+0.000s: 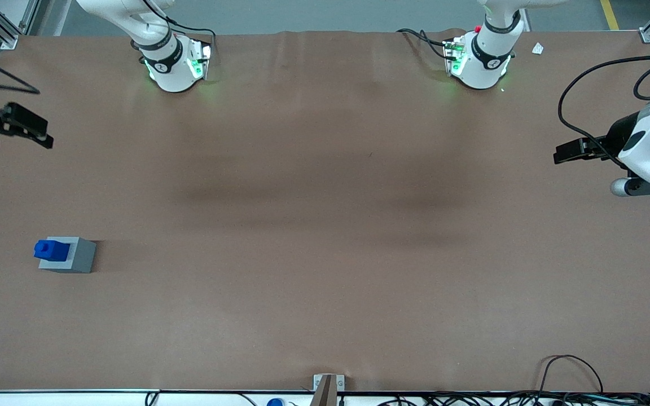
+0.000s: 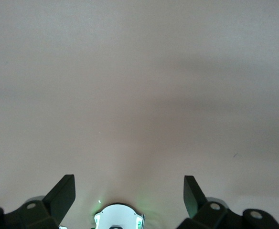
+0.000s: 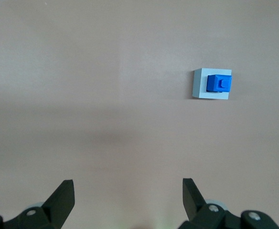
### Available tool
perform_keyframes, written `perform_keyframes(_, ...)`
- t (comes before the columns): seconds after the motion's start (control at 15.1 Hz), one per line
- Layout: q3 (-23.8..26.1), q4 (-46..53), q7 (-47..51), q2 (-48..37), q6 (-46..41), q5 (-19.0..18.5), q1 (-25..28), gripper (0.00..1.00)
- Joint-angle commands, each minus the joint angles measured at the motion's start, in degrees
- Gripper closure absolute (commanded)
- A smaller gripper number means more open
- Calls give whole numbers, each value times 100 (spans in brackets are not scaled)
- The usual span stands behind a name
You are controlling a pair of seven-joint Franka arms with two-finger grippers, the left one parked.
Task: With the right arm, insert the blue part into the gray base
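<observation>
The blue part sits on top of the gray base, off-centre toward the working arm's end of the table. I cannot tell how deep it sits. Both stand on the brown table. My right gripper is open and empty. It hangs above the table, well apart from the block pair and farther from the front camera than they are. In the right wrist view the open gripper has bare table between its fingertips, and the gray base with the blue part on it lies some way ahead.
The two arm bases stand at the table edge farthest from the front camera. A white scrap lies near the parked arm's base. A metal bracket and cables sit at the nearest edge.
</observation>
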Motion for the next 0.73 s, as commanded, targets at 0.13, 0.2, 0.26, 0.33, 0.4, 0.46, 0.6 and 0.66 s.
perform_keyframes(0.13, -95, -1107, -532, -844, 218, 3, -166, 0)
perform_keyframes(0.2, -104, -1098, -533, -844, 139, 4, -175, 0)
perform_keyframes(0.26, -113, -1081, -568, -852, 112, 4, -184, 0)
perform_keyframes(0.33, -130, -1081, -595, -861, 112, 4, -184, 0)
perform_keyframes(0.4, -165, -1081, -586, -861, 112, 4, -184, 0)
perform_keyframes(0.46, -183, -1054, -595, -853, 121, 4, -184, 0)
perform_keyframes(0.6, -183, -967, -560, -835, 121, 4, -184, 0)
perform_keyframes(0.66, -174, -958, -551, -835, 112, -5, -167, 0)
